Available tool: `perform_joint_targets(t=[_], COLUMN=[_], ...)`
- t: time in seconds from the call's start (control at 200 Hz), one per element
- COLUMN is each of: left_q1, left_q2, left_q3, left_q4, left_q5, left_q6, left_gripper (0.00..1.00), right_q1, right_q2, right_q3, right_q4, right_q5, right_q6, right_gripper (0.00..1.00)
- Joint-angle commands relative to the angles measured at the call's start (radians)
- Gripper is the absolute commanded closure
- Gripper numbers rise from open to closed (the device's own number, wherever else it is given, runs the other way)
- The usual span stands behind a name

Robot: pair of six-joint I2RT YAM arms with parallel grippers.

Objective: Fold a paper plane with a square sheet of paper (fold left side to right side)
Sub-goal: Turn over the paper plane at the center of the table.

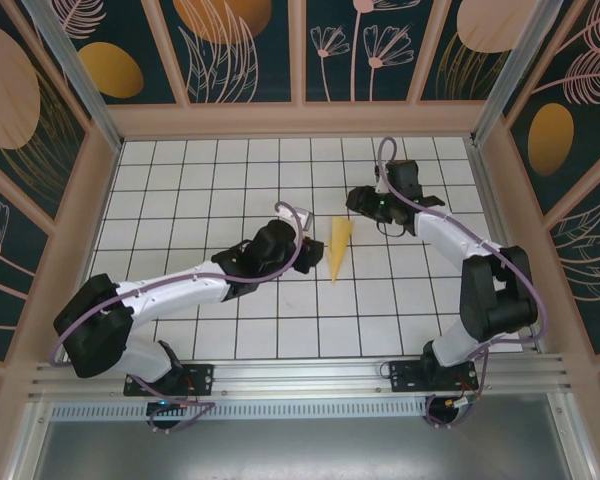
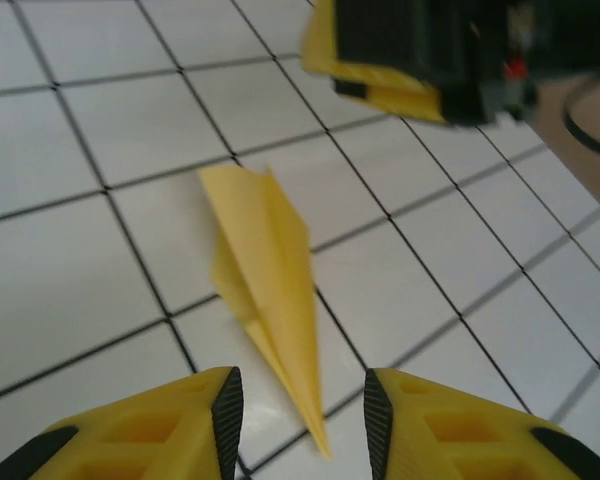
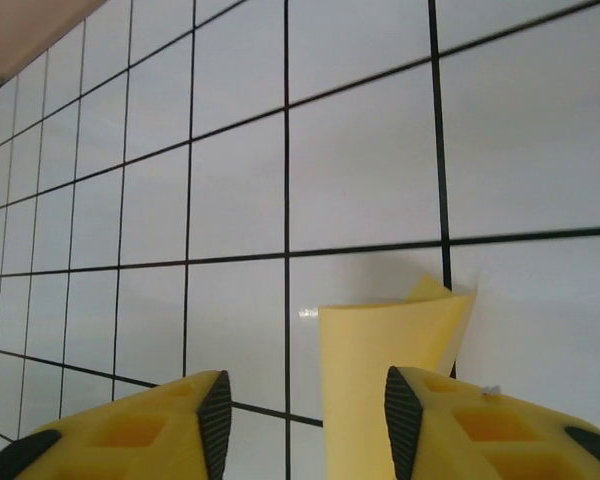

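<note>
Yellow ribbed fingers (image 2: pixel 130 440) of the left hand (image 2: pixel 300 415) sit at the bottom of the left wrist view, black pads on the inner faces, both cut off by the frame edge. They are spread, nothing pinched. The paper plane (image 2: pixel 270 270) lies flat on the surface (image 2: pixel 70 120) just ahead, its sharp tip reaching into the gap between the fingers; can't tell if it touches either pad. Plane is a slim yellow-orange dart with a centre crease and matte paper. The wide tail end is slightly lifted, and the layers at the tail are hard to separate.

At the top of that view sits the right hand: a blurred black body with one yellow finger, cropped by the top edge.

In the right wrist view the right hand (image 3: pixel 307 415) is also spread, gripping nothing. The plane's tail lies on the surface between and under its fingers. One corner curls up. The rest is hidden behind the right-side finger and cut off at the bottom.

From the top camera the plane lies mid-surface between the two hands, narrow tip toward the arm bases. Finger gaps are too dark to read there. Surface is glossy white tile with a black grid. Purple cables (image 1: pixel 280 275) run along white-and-black arms. Walls (image 1: pixel 230 50) are dark teal panels with orange leaf prints.
</note>
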Motion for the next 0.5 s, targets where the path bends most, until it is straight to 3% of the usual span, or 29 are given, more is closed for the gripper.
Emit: perform_joint_targets(t=[0.0, 0.21, 0.29, 0.42, 0.495], left_q1=[0.004, 0.004, 0.004, 0.004, 0.003], left_q2=[-0.020, -0.018, -0.023, -0.034, -0.044], left_q3=[-0.009, -0.003, -0.008, -0.006, -0.004], left_q4=[-0.004, 0.003, -0.001, -0.019, -0.030], left_q5=[-0.234, -0.250, -0.257, -0.274, -0.295], left_q6=[-0.035, -0.040, -0.046, -0.044, -0.046], left_gripper=[0.59, 0.58, 0.57, 0.58, 0.58], right_q1=[0.037, 0.077, 0.080, 0.087, 0.094], right_q2=[0.013, 0.096, 0.126, 0.091, 0.054], right_q3=[-0.083, -0.095, -0.085, -0.110, -0.113], right_q4=[-0.059, -0.041, -0.064, -0.017, 0.013], right_q5=[0.060, 0.049, 0.066, 0.008, -0.054], right_q6=[0.066, 0.100, 0.098, 0.112, 0.099], right_gripper=[0.48, 0.51, 0.62, 1.00, 1.00])
